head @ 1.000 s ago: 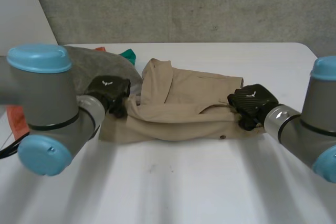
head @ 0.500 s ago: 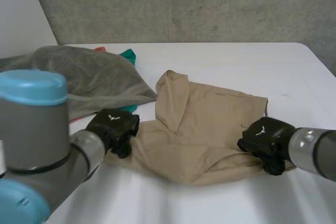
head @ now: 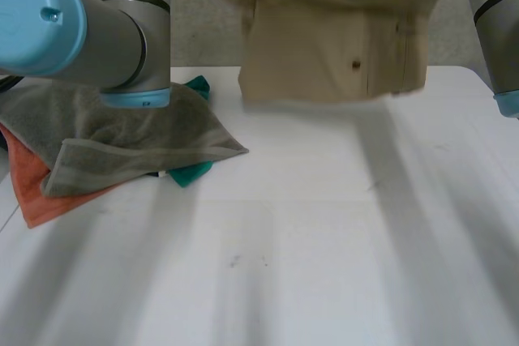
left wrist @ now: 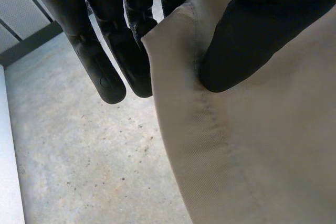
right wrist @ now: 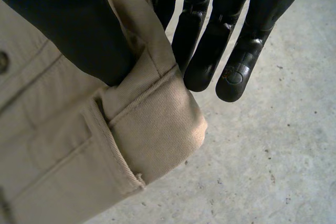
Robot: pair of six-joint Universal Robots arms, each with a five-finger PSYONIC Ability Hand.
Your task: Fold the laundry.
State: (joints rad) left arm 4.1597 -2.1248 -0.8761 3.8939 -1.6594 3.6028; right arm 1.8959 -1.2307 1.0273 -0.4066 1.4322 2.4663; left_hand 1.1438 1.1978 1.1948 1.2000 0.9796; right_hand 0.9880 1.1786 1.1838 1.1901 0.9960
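Left robot hand (left wrist: 252,35) and right robot hand (right wrist: 63,24) each pinch the tan buttoned fabric garment (head: 332,46), thumb against fingers, above the white table (head: 324,241)

Tan shirt (head: 332,54) top cut off at pic edge, green cloth (head: 191,172) mostly under grey towel (head: 122,131)

A white table (head: 324,241) stands before a grey concrete wall (head: 207,30).

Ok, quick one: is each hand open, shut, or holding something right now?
Left hand: shut on the beige garment, its edge pinched between thumb and fingers.
Right hand: shut on the same garment, pinching a hemmed corner.
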